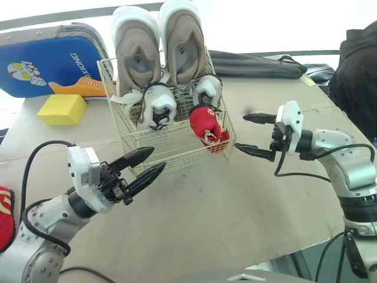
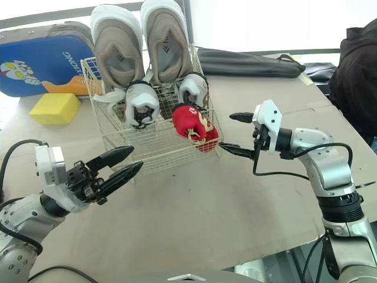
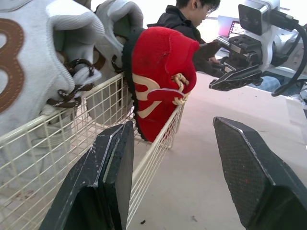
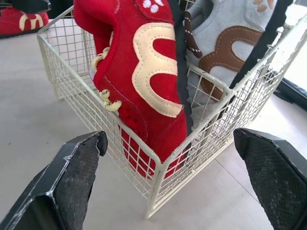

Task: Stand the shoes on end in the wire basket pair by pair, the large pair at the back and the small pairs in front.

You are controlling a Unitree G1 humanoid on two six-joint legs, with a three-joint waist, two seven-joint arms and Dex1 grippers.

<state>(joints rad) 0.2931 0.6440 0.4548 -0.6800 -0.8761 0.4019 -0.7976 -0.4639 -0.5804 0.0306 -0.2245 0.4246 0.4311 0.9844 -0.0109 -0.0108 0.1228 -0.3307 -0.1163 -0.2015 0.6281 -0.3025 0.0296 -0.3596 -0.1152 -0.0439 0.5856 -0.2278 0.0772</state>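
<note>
- Here's the wire basket (image 1: 177, 154) mid-table, and it's nearly full: the large pair (image 1: 136, 56) stands on end along the back, at the basket's 12 o'clock side.
- In front of them is the grey small pair (image 1: 156, 106), upright and side by side.
- One red shoe (image 1: 207, 125) is already in, standing at the basket's 4 o'clock corner and leaning against the wire.
- Its mate, the loose red shoe (image 1: 5, 217), lies on the table (image 1: 235, 206) out at the far left edge, well apart from the basket. That looks like the last piece of the job.
- The left gripper (image 1: 141, 169) hangs just in front of the basket, fingers apart and holding nothing, tips aimed toward 2 o'clock.
- The right gripper (image 1: 257, 134) sits at the basket's 3 o'clock, just beside the red shoe, fingers spread wide and empty.
- The key relation: the loose red shoe lies at about 8 o'clock from the left gripper, behind where its fingers point. The left arm is clearly the nearer one, with the basket between that shoe and the right arm.
- The frame edge cuts most of the shoe off, so I cannot tell which way its long axis runs. The left arm would need to swing back and round before any grasp.
</note>
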